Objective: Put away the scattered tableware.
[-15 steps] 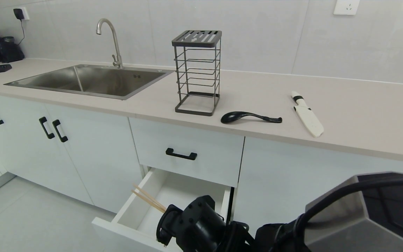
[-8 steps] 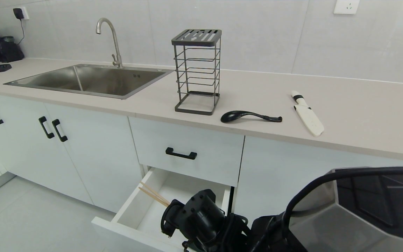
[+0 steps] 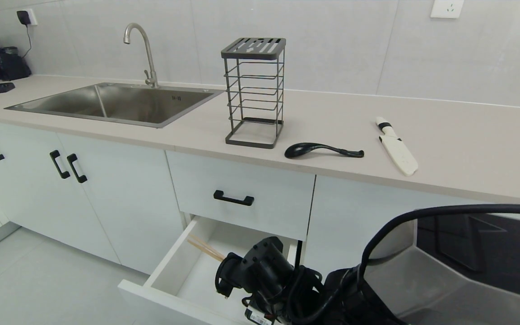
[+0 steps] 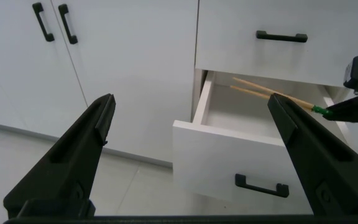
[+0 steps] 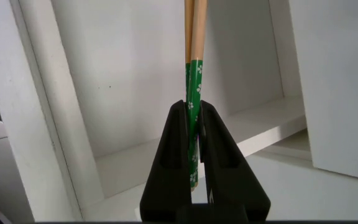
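In the head view, a black spoon lies near the front edge of the counter, just beside a dark wire rack that stands upright. A white knife lies close to the right of the spoon's handle end, tip toward the front edge; whether its blade is bare or sheathed cannot be told. A sink is set into the counter's left part. Below the front edge, the lower drawer stands pulled open under a closed one. A pair of chopsticks slants over its inside, the near ends hidden behind the right arm's dark wrist housing, which also covers part of the drawer floor. In the left wrist view, the left claw hangs in front of the cabinet with its two fingers spread wide apart and nothing between them. Past it the chopsticks cross the open drawer's mouth, and their green ends meet a dark part of the other arm that is cut off at the picture's edge. In the right wrist view, the right claw is clamped on the green, flower-patterned ends of the chopsticks. The plain wooden shafts run on over the drawer's white floor and are cut off by the frame, so it cannot be told whether the tips touch the drawer.
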Robot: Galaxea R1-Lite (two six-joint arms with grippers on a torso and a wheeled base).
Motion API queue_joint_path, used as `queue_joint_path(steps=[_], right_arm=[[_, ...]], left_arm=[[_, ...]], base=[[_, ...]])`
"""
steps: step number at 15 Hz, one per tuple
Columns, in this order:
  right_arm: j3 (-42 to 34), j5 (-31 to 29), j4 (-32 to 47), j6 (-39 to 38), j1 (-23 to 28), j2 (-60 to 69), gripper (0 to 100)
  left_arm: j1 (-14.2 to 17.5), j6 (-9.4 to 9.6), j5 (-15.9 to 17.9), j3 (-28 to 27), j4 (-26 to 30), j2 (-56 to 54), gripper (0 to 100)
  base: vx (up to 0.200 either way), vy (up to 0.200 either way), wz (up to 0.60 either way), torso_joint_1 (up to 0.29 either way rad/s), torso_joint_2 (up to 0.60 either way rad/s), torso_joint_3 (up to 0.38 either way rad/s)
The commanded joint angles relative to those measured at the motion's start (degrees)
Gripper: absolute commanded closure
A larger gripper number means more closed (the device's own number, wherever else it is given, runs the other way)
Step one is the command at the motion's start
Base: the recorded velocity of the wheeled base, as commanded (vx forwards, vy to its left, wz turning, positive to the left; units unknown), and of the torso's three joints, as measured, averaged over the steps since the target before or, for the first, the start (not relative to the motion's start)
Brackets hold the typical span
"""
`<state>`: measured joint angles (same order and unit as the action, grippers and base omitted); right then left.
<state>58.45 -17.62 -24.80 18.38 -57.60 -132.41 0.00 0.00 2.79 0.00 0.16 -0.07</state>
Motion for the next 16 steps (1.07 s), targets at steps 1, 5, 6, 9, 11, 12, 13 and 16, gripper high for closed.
queue_joint_path(steps=[1,5,6,9,11,12,13,16], right_arm=[[0.87,0.13,0.01,0.43,0.38,-2.41,100],[5.35,2.32,1.59,2.62,1.26,-5.75,100],[6.94,2.67,2.74,2.71,1.26,-6.72,100],[11.59,3.9,9.33,2.8,1.26,-8.04,100],[15.2,4.17,11.35,2.8,1.26,-9.79,100],[16.87,4.96,13.11,2.8,1.44,-10.67,100],[17.57,7.16,14.25,2.8,1.79,-10.94,100],[18.71,9.09,14.86,2.71,2.41,-11.81,100]], left_arm=[[0.0,0.0,0.02,0.0,0.02,0.07,0],[0.0,0.0,0.02,0.0,0.02,0.07,0],[0.0,0.0,0.02,0.0,0.02,0.07,0],[0.0,0.0,0.02,0.0,0.02,0.07,0],[0.0,0.0,0.02,0.0,0.02,0.07,0],[0.0,-0.09,0.02,0.0,0.02,0.07,0],[0.0,0.0,0.02,0.0,0.02,0.07,0],[0.0,0.0,0.02,0.0,0.02,0.07,0]], base=[[0.0,0.0,0.0,0.0,0.0,0.0],[0.0,0.0,0.0,0.0,0.0,0.0],[0.0,0.0,0.0,0.0,0.0,0.0],[0.0,0.0,0.0,0.0,0.0,0.0],[0.0,0.0,0.0,0.0,0.0,0.0],[0.0,0.0,0.0,0.0,0.0,0.0],[0.0,0.0,0.0,0.0,0.0,0.0],[0.0,0.0,0.0,0.0,0.0,0.0]])
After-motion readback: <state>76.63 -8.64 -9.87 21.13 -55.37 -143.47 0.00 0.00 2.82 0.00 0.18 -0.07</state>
